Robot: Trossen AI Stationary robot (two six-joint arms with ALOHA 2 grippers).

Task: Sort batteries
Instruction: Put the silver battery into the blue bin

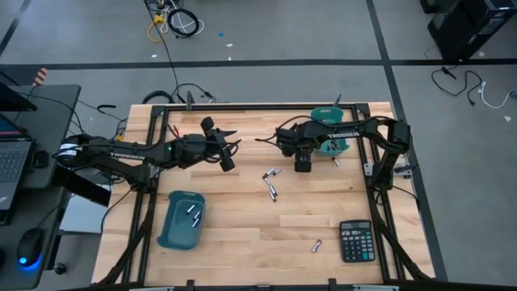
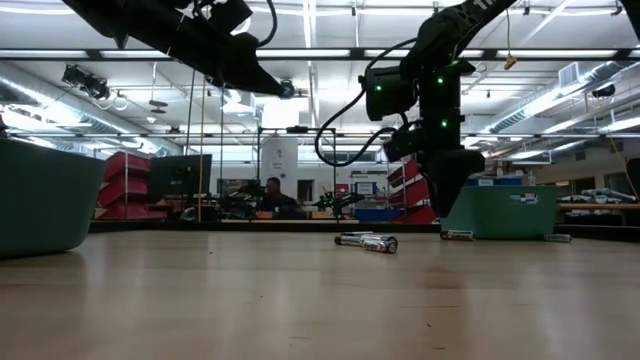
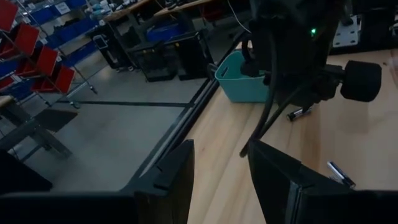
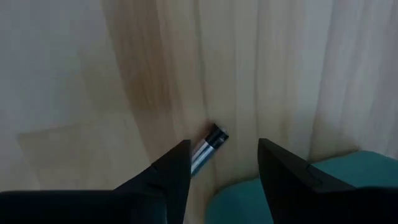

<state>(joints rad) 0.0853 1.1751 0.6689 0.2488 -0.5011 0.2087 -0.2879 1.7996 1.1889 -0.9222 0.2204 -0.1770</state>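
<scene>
The left tool (image 1: 227, 150) hangs above the bench's far-left area, its two dark fingers (image 3: 171, 174) parted with nothing between them. Near the bench's front-left corner sits a teal rectangular plastic bin (image 1: 171, 230) holding two small silver-and-black cylindrical batteries (image 1: 194, 215), well apart from that tool.

At the middle of the light wooden bench (image 1: 242, 242) lie a few more silver-and-black cells (image 1: 271, 183), between the two tools and touched by neither. The right tool (image 1: 303, 164) hangs over the far-right part of the bench, its fingers (image 4: 175, 167) partly open and empty. On the wood just beyond its fingertips lies one silver battery with a black end (image 4: 208, 145), beside a second teal bin (image 1: 333, 145) at the far edge. A lone cell (image 1: 317, 245) rests near the front edge, just beside a black calculator (image 1: 355, 241).
</scene>
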